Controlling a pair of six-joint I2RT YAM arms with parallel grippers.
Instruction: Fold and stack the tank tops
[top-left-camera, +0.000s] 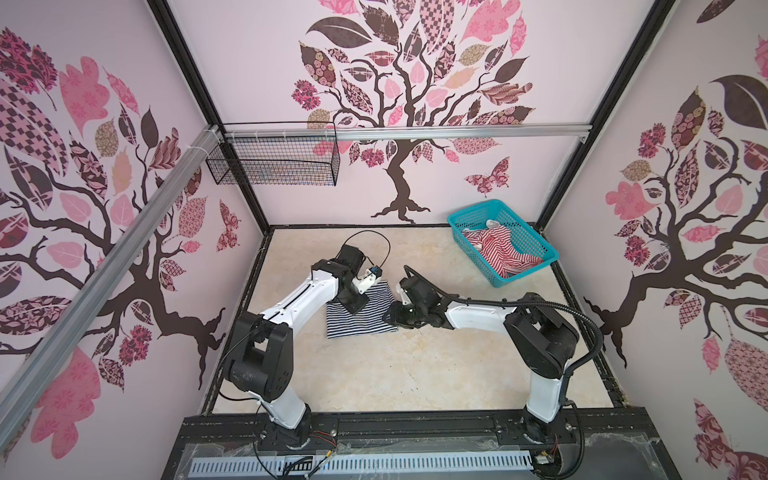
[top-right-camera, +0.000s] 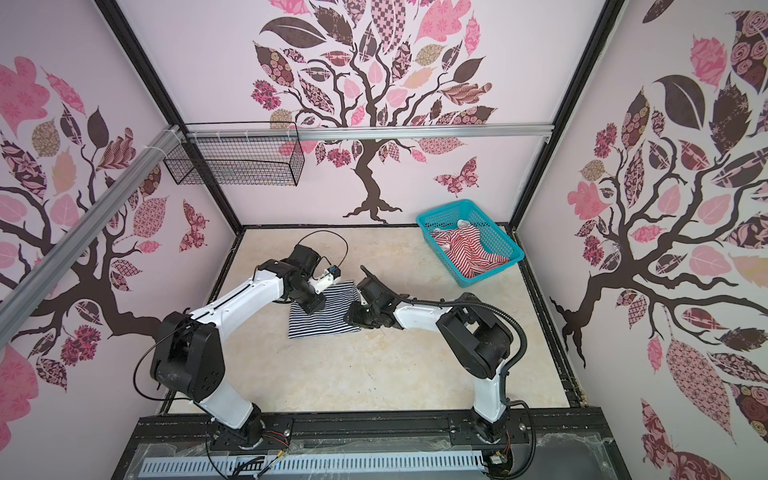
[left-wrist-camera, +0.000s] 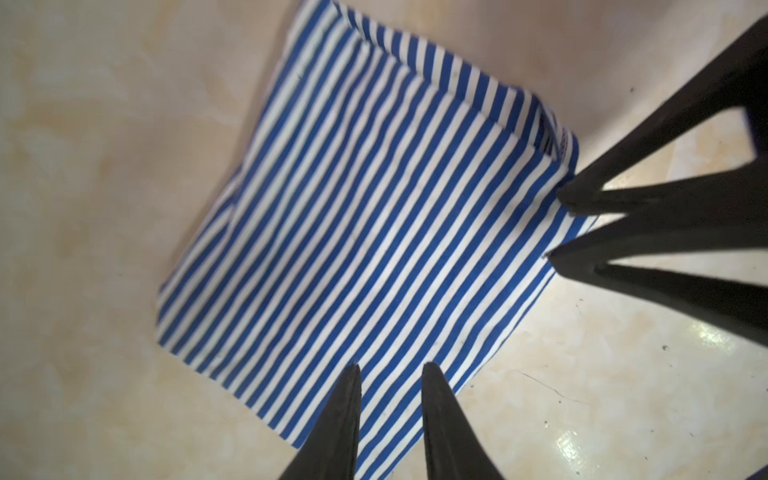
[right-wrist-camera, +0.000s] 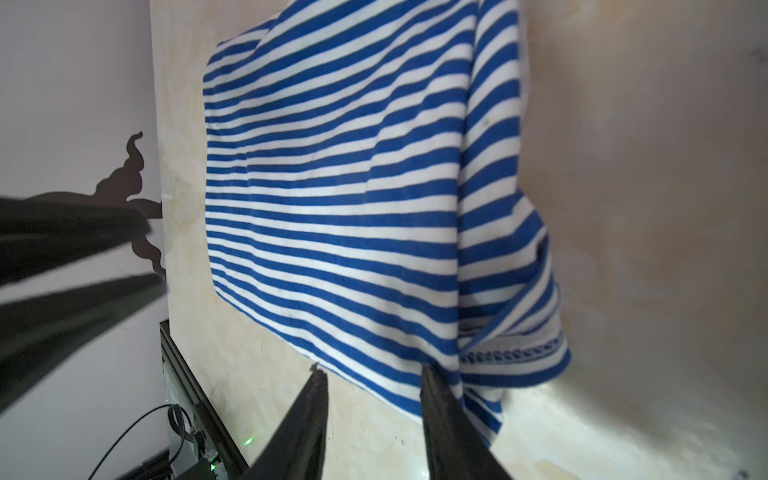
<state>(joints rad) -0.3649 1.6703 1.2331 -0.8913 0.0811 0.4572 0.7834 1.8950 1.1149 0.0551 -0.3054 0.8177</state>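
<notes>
- Three pale pink walls (top-left-camera: 257, 62), printed with brown trees (top-left-camera: 401, 178), pink patterned leaves and butterflies (top-left-camera: 487, 176).
- Beige marble-look floor (top-left-camera: 374, 374), glossy, evenly lit.
- Black posts (top-left-camera: 183, 58) at back corners.
- Aluminium rail (top-left-camera: 457, 134) across back wall; black wire basket (top-left-camera: 274, 166) hung at its left end.
- Black base (top-left-camera: 415, 424) along front edge, with grey slotted duct (top-left-camera: 374, 461).

Beige marbled tabletop (top-left-camera: 415, 374) shown in both top views (top-right-camera: 374, 374). Navy-and-white tank top (top-left-camera: 365, 322) (top-right-camera: 324, 322) laid folded at 9 o'clock of centre, roughly square, flat on surface, one edge rumpled (right-wrist-camera: 511, 291). Teal mesh basket (top-left-camera: 527, 232) (top-right-camera: 494, 232) set at 2 o'clock, far corner, well apart from folded top.
</notes>
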